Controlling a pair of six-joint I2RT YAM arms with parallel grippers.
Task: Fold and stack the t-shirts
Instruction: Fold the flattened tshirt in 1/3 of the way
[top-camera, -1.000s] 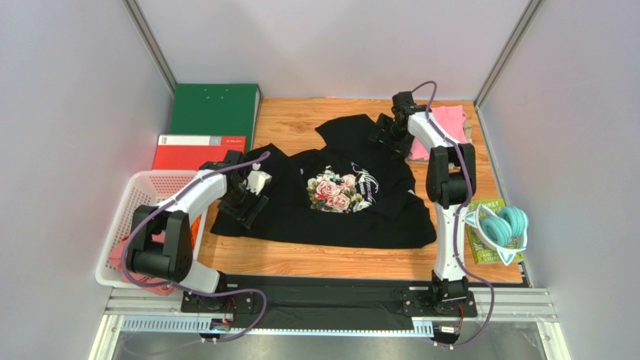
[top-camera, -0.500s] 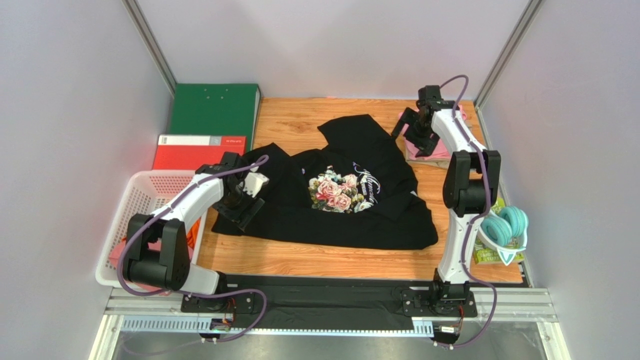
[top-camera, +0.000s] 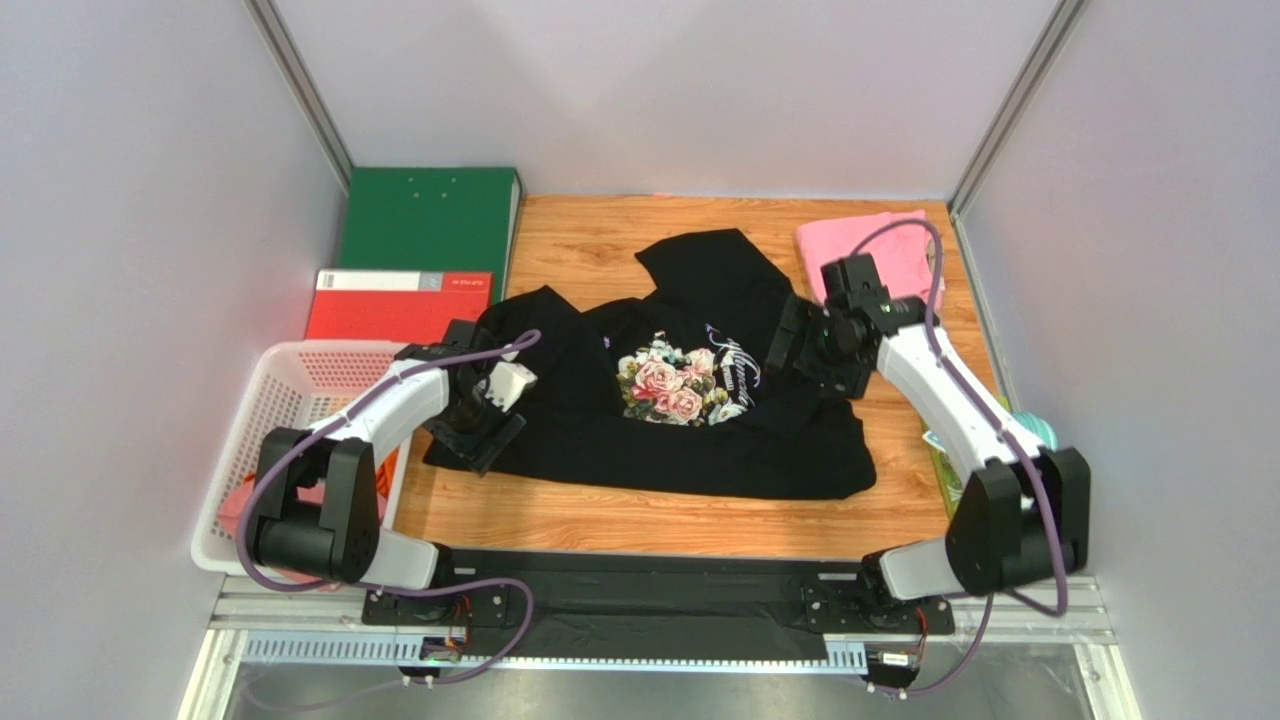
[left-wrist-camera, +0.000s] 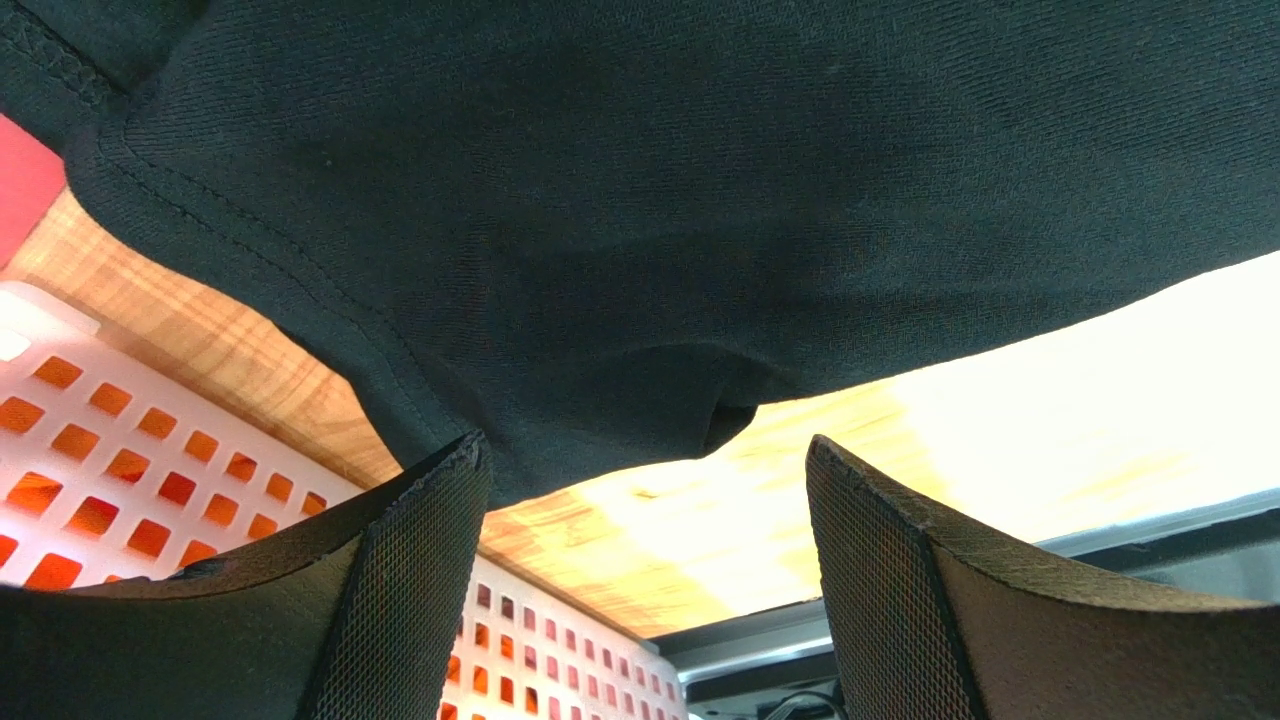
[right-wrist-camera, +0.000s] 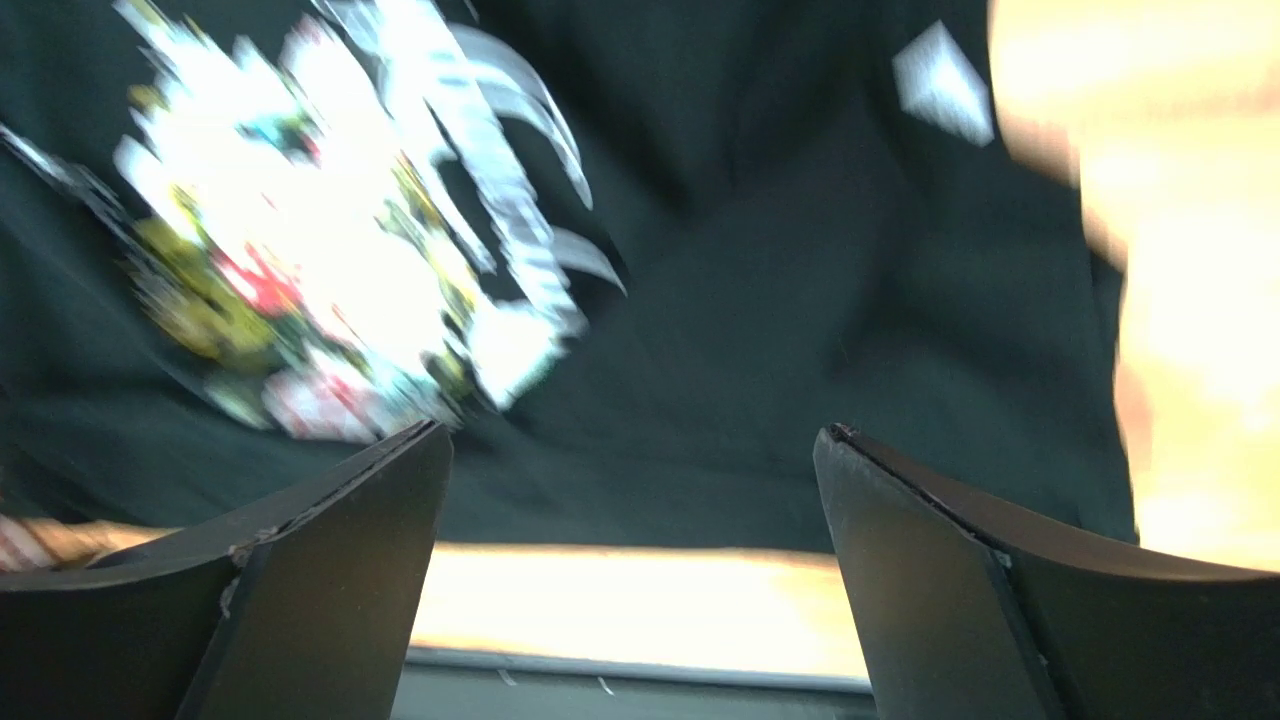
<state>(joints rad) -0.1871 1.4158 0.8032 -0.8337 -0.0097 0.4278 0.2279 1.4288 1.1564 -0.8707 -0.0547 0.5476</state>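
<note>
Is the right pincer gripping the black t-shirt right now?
No, the right pincer stands open over the black t-shirt, holding nothing.

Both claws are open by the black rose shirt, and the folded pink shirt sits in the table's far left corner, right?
Not quite: the top external view shows the pink shirt in the far right corner, not the left. The rest holds: the left claw and right claw are open by the black rose shirt.

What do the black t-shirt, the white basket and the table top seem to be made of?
Black t-shirt: soft matte knit cloth, probably cotton; fine weave and stitched hem show.
White basket: moulded plastic, with a grid of holes.
Table top: wood or wood-look laminate, smooth, with visible grain.
</note>
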